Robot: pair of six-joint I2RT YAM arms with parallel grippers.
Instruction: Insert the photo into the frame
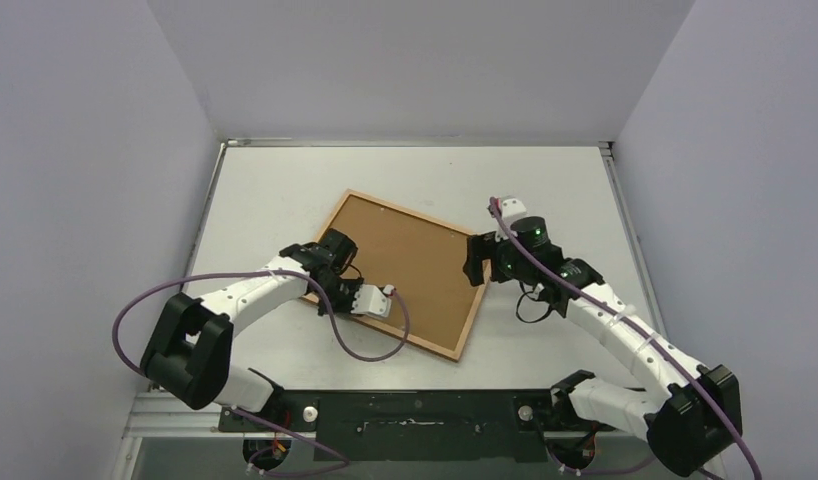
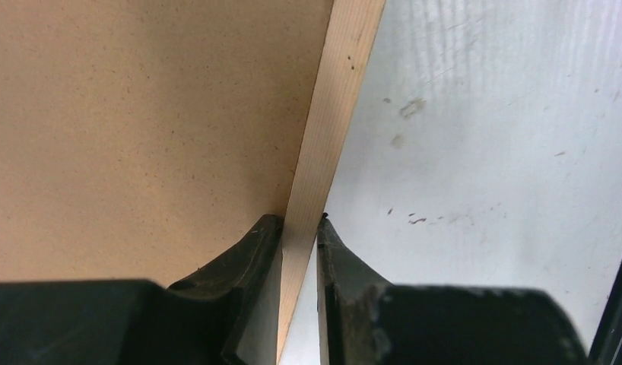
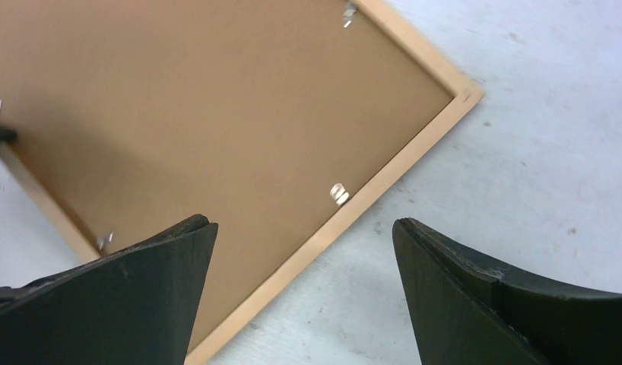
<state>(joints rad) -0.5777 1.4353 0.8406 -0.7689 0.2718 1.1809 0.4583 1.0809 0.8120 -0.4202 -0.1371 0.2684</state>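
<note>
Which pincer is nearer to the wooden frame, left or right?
Left. The left pincer grips the frame by its edge; the right pincer hangs open above the adjoining edge.

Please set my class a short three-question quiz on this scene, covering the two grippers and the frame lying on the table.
1. True or false: the right gripper is shut.
2. The left gripper has its fingers either side of: A the frame edge; B a cup; C a pen.
3. What faces up inside the frame?
Key: 1 false, it is open. 2 A. 3 The brown backing.
</note>
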